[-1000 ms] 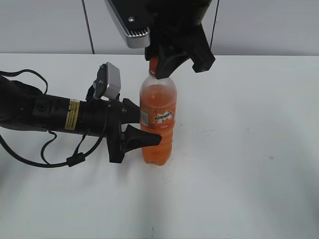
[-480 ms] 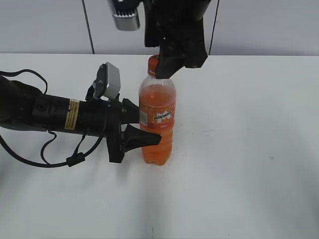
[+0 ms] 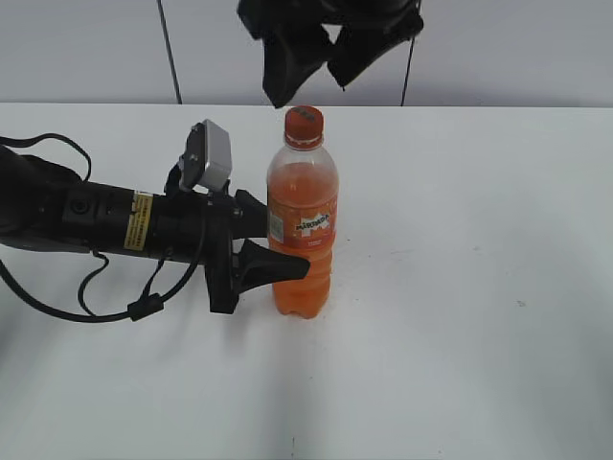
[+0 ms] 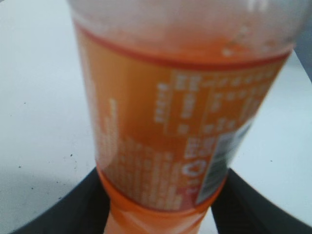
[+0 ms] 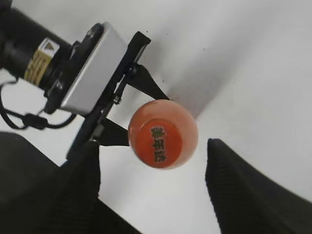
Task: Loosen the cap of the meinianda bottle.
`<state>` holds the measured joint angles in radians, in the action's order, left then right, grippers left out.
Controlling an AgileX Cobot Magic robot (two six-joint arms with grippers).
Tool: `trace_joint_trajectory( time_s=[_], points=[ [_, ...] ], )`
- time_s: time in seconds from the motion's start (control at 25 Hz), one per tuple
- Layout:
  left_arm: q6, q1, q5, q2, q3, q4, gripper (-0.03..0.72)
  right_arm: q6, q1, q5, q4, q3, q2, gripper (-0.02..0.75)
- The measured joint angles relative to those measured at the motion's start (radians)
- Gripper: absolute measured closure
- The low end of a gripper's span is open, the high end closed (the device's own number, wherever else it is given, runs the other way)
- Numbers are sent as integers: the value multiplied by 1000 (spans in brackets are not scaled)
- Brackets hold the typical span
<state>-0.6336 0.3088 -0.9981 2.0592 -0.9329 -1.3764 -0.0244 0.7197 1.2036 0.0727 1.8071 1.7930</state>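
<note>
The left arm lies low along the worktop, reaching in from 9 o'clock, wrist level. Its tool (image 3: 273, 240) is clamped on the lower body of the bottle (image 3: 303, 230), one finger on each side. The right tool (image 3: 321, 62) hangs at 12 o'clock, above the cap (image 3: 304, 126) and clear of it, fingers (image 5: 243, 190) spread wide and pointing down.

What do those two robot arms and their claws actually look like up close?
Both are matte black. The left arm is a thick tube with a yellow warning sticker, loose black cables and a silver-grey camera box. Its left gripper ends in pointed wedge fingers. The right gripper has broad black fingers with finely ribbed pads.
</note>
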Motion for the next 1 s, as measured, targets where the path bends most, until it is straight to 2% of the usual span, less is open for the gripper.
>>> trace_joint_trajectory(
  time_s=[0.08,0.16,0.6,0.72,0.8,0.84,1.0],
  points=[
    [0,0,0,0,0,0,305,144,0,-1,-1,0,0,233],
    [0,0,0,0,0,0,305,194,0,-3,-4,0,3,237],
    [0,0,0,0,0,0,305,221,0,-4,-38,0,82,273],
    [0,0,0,0,0,0,305,221,0,-5,-38,0,87,332],
    [-1,0,0,0,0,3,305,222,0,-8,-35,0,87,444],
    [-1,0,0,0,0,3,305,222,0,-11,-35,0,87,467],
    [-1,0,0,0,0,3,305,161,0,-13,-35,0,87,465]
  ],
)
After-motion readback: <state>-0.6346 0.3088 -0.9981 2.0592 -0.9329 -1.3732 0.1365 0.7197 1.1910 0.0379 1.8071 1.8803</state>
